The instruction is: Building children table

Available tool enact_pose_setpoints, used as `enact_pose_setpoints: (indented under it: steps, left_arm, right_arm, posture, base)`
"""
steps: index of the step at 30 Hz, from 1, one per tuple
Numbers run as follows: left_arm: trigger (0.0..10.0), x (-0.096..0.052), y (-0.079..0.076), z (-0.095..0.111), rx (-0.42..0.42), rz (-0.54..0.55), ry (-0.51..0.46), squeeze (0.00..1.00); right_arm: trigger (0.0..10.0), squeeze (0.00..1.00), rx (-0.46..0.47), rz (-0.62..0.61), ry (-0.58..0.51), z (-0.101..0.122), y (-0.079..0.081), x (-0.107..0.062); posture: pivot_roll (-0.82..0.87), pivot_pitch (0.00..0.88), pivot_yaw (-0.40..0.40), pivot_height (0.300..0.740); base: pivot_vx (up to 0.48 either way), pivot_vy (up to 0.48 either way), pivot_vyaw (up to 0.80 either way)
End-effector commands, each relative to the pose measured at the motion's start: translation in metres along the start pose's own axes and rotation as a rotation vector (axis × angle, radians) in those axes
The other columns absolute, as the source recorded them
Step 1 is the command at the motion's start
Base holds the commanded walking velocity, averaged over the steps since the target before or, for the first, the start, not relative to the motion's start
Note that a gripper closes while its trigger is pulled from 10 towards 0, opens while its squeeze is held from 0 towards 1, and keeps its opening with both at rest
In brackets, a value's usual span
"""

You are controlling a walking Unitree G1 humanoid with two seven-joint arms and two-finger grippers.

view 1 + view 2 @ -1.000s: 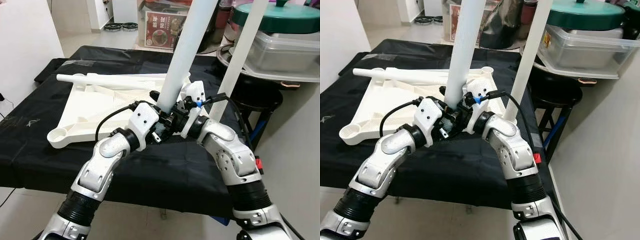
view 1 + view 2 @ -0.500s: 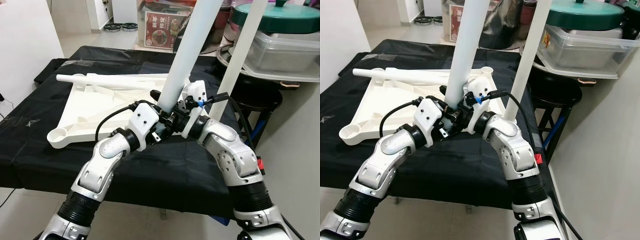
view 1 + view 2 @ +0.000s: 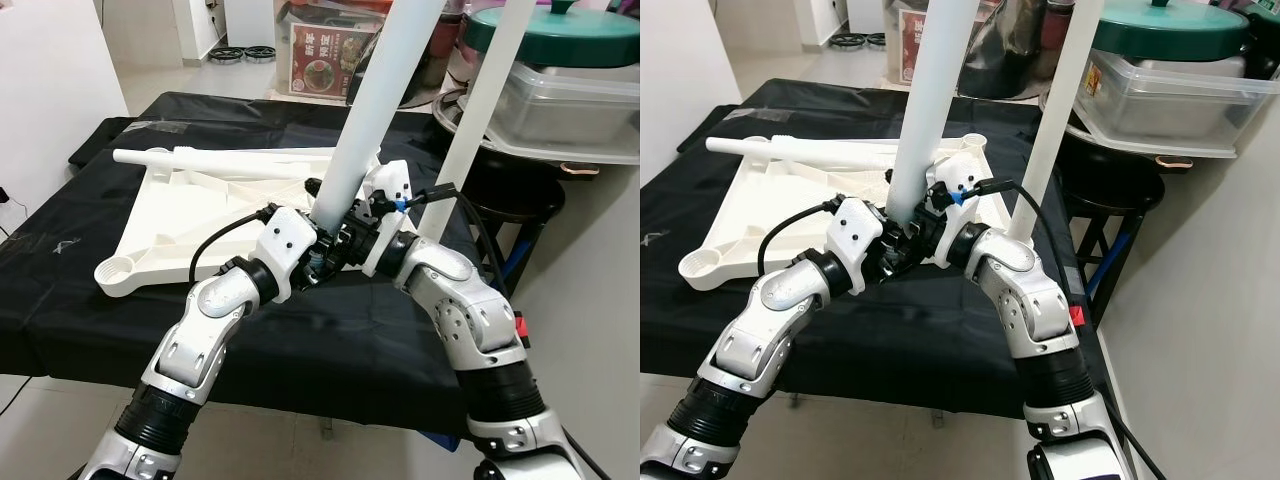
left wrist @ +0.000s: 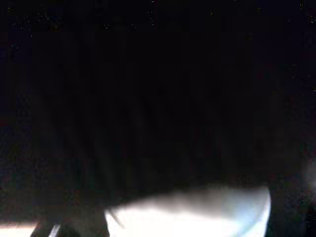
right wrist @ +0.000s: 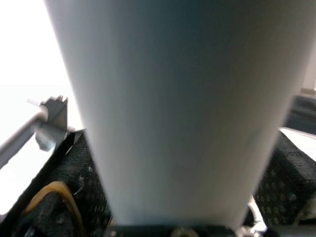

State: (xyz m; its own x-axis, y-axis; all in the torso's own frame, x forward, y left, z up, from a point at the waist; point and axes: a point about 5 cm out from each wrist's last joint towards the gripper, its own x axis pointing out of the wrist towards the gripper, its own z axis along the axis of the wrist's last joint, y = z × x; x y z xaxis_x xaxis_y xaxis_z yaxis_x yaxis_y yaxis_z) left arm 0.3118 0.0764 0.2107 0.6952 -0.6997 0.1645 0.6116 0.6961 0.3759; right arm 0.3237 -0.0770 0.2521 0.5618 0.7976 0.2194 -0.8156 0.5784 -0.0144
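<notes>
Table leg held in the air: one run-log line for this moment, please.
stage: leg fitting | table leg: tilted, base held in the air | left gripper, right gripper: both at leg base | second leg: upright | spare leg: lying

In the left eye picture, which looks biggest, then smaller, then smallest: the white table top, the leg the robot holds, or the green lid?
1. White table top, widest.
2. Held leg; it sits nearer the camera, so second place is unsure.
3. Green lid, partly cut off by the picture's edge.
</notes>
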Motion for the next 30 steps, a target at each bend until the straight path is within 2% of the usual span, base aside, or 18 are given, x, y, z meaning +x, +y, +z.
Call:
enact_pose_setpoints:
  steps: [1,3,9,15,23,30]
  left_arm:
    - [10.0,-0.002,-0.007,-0.005,0.006,-0.020,0.019,0.00]
    - [10.0,-0.003,-0.009,-0.008,-0.007,-0.020,0.027,0.00]
    - [10.0,-0.004,-0.010,-0.009,-0.011,-0.021,0.031,0.00]
    - [10.0,-0.005,-0.009,-0.011,-0.004,-0.026,0.038,0.00]
    - [10.0,-0.005,-0.007,-0.012,0.013,-0.034,0.046,0.00]
    - [10.0,-0.006,-0.007,-0.012,0.017,-0.037,0.047,0.00]
  right_arm:
    - [10.0,0.00,0.003,0.001,-0.033,0.009,0.000,0.004]
    - [10.0,0.00,0.006,-0.037,-0.065,0.020,-0.009,0.005]
    - [10.0,0.00,0.012,-0.047,-0.079,0.024,-0.011,0.006]
    - [10.0,0.00,0.017,-0.024,-0.085,0.028,-0.007,0.008]
    - [10.0,0.00,0.054,0.048,-0.056,0.022,0.007,0.010]
    - [10.0,0.00,0.066,0.067,-0.050,0.021,0.011,0.011]
  posture:
    - [0.09,0.033,-0.071,0.740]
    - [0.09,0.038,-0.068,0.740]
    - [0.09,0.039,-0.069,0.740]
    - [0.09,0.045,-0.067,0.740]
    - [0.09,0.048,-0.068,0.740]
    - [0.09,0.048,-0.065,0.740]
  base:
    - [0.000,0.000,0.00]
    - [0.000,0.000,0.00]
    - [0.000,0.000,0.00]
    - [0.000,0.000,0.00]
    - [0.000,0.000,0.00]
    - [0.000,0.000,0.00]
